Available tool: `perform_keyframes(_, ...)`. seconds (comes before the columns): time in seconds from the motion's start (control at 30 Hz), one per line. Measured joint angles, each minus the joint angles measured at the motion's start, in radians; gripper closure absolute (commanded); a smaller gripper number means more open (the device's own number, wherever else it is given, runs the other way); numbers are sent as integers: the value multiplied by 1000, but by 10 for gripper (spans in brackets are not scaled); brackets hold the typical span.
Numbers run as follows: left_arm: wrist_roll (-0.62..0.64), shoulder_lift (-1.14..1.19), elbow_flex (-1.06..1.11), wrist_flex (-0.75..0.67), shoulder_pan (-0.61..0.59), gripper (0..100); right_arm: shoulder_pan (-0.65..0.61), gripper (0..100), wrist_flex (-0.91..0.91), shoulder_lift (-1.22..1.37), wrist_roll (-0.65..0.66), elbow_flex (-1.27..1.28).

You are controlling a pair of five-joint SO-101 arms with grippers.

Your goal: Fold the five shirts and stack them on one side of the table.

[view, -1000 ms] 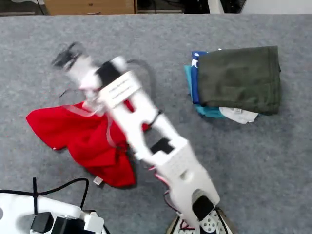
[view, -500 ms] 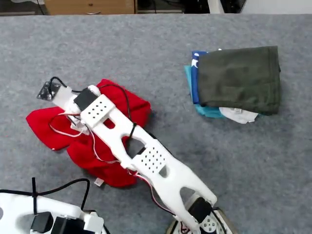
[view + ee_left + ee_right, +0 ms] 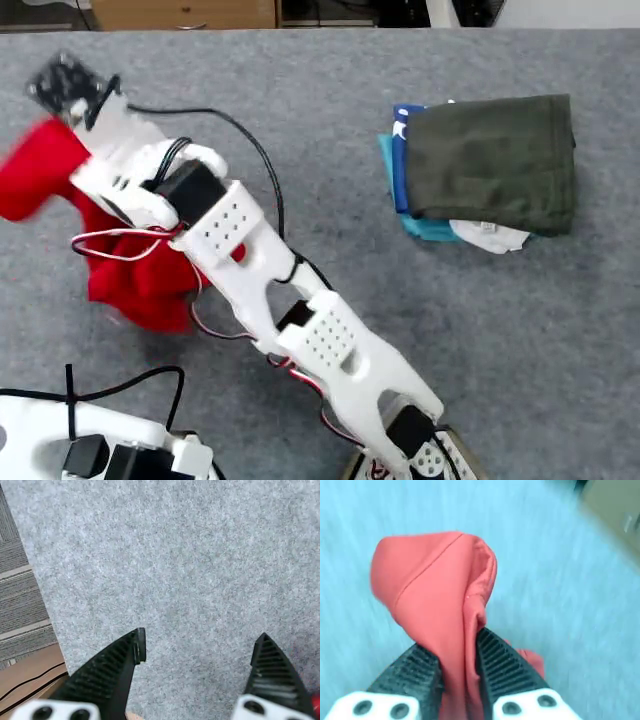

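Red shirt [image 3: 435, 590], clamped unfolded in right jaws, is well apart from four-shirt folded stack [image 3: 485, 165]; left jaws wide.

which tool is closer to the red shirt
Right. The right tool is shut on the red shirt; the left tool is open over bare grey mat, touching nothing.

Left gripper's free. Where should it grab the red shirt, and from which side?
Probably the low bunched end of the red shirt, which in the high view appears to trail on the table. The right gripper pinches the other end, lifted. Bring the open left gripper down from above, on the side clear of the right arm.
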Motion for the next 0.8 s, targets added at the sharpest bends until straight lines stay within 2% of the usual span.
perform_keyframes(0.27, 0, 0, 0, 0, 0, 661, -101, 997, -308, -150, -104, 0)
perform_keyframes(0.4, 0, 0, 0, 0, 0, 661, -97, 997, -345, -150, -140, 9)
perform_keyframes(0.5, 0, 0, 0, 0, 0, 661, -66, 997, -261, -150, -155, 40)
perform_keyframes(0.8, 0, 0, 0, 0, 0, 661, 89, 996, 244, -8, -160, 110)
